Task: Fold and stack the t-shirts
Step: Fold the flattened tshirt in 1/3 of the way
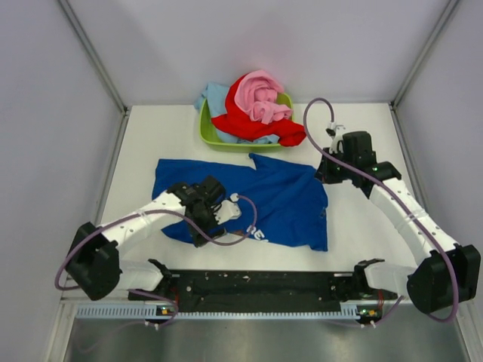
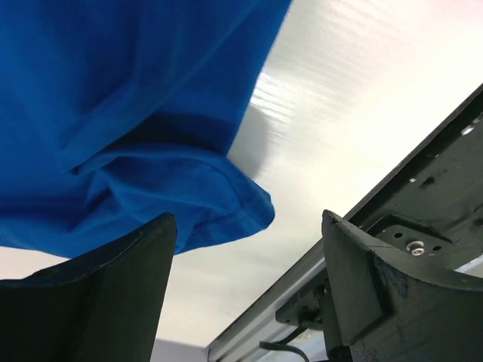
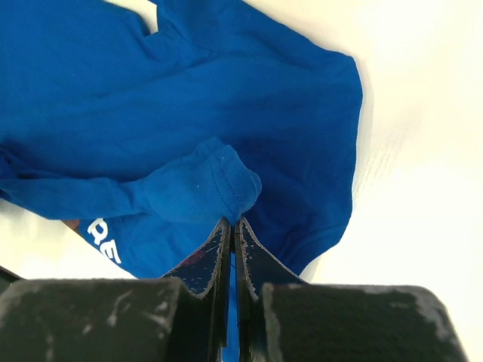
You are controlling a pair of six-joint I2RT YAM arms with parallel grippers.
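left end effector (image 2: 249, 219): open, empty | right end effector (image 3: 231, 225): pinching royal blue printed cloth t-shirt (image 3: 151, 98) edge | risk: one-sided pull may bunch the fold

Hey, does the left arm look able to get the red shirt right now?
Probably yes: the left gripper is open, holding nothing, and the red shirt lies exposed in the tub; whether the arm stretches that far is unclear.

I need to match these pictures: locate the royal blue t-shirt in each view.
Top external: royal blue t-shirt spread mid-frame.
Left wrist: royal blue t-shirt fills the upper left.
Right wrist: royal blue t-shirt across the top, pinched by right tool.
Shared landmark: the white table.
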